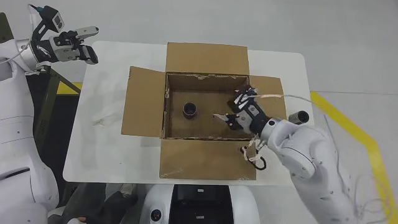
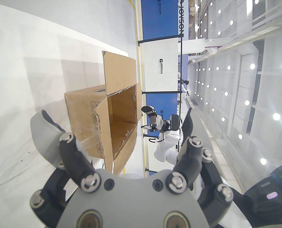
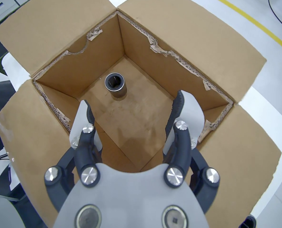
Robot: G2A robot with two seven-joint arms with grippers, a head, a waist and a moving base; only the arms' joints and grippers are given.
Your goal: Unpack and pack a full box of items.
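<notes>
An open cardboard box [image 1: 144,102] [image 3: 202,39] [image 2: 84,110] stands on the white table [image 1: 106,149] with all its flaps folded outward. One dark cylinder with a hollow top [image 1: 189,110] [image 3: 115,85] stands upright on the box floor, toward the left side. My right gripper [image 1: 238,107] [image 3: 131,105] hangs open over the right part of the box opening, with nothing between its fingers. My left gripper [image 1: 89,42] [image 2: 117,122] is open and holds nothing, off the table's far left corner and well away from the box.
The table top [image 1: 273,62] around the box is bare except for a dark cylinder to the right of the box. A yellow floor line [image 1: 348,121] runs past the right of the table. A dark frame [image 1: 56,84] stands beside the left table edge.
</notes>
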